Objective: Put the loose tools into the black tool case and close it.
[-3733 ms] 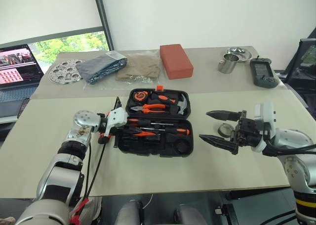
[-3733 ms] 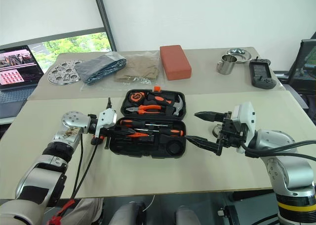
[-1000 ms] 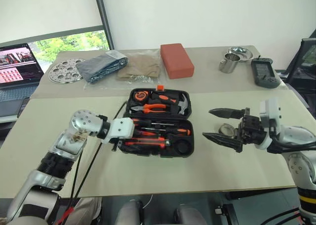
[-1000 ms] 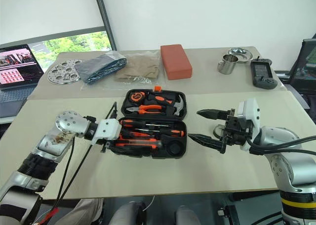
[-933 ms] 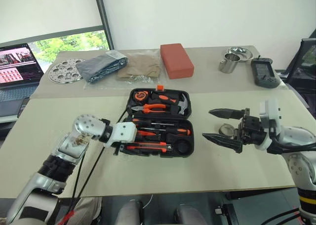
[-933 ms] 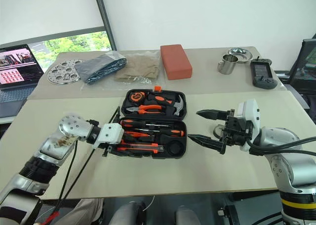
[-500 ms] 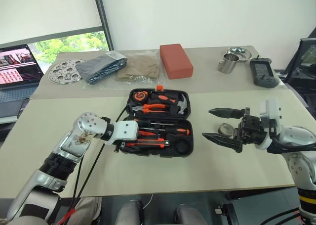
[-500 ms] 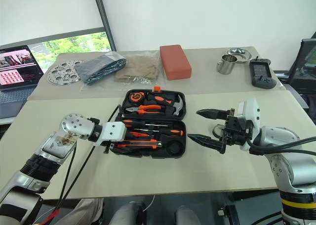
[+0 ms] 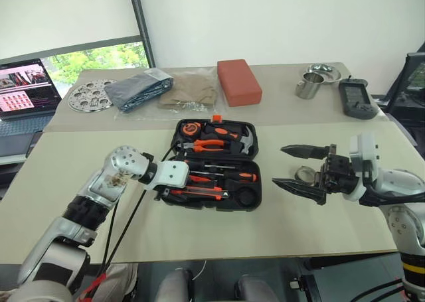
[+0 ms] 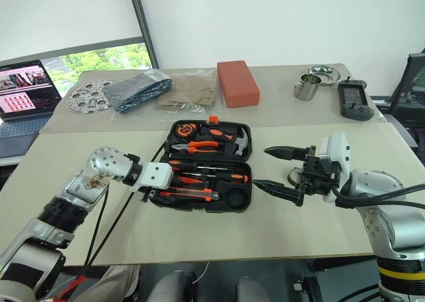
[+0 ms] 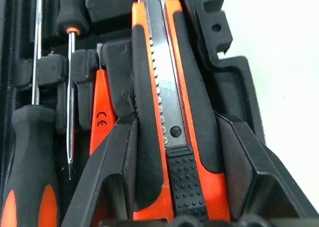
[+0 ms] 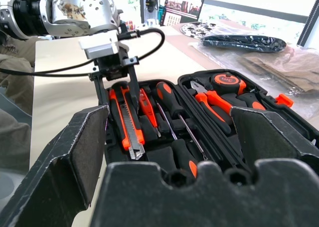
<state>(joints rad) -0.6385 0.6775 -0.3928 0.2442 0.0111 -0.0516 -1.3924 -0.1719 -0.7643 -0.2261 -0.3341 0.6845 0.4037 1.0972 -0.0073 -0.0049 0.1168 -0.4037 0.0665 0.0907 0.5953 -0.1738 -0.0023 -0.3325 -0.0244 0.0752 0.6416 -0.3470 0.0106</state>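
The black tool case (image 9: pixel 249 197) lies open in the middle of the table, with orange-and-black screwdrivers (image 9: pixel 226 176) in its front half. My left gripper (image 9: pixel 167 192) is at the case's front left corner, shut on the orange-black utility knife (image 11: pixel 169 102), which lies low along the front row beside a small orange screwdriver (image 11: pixel 101 122). To the right of the case my right gripper (image 9: pixel 279 165) hangs open and level, holding nothing. A small grey tape roll (image 9: pixel 303 174) sits on the table just behind its fingers, partly hidden.
Pliers, a hammer and a tape measure fill the case's back half (image 9: pixel 212 137). On the far table are a red-orange block (image 9: pixel 238 81), a steel cup (image 9: pixel 307 86), a dark handheld device (image 9: pixel 356 97), bagged cloths (image 9: pixel 139 91), a metal disc (image 9: pixel 89 95) and a laptop (image 9: pixel 26 89).
My left gripper has moved a little rightward and closed on the utility knife in the case's front row. The right arm has stayed still.
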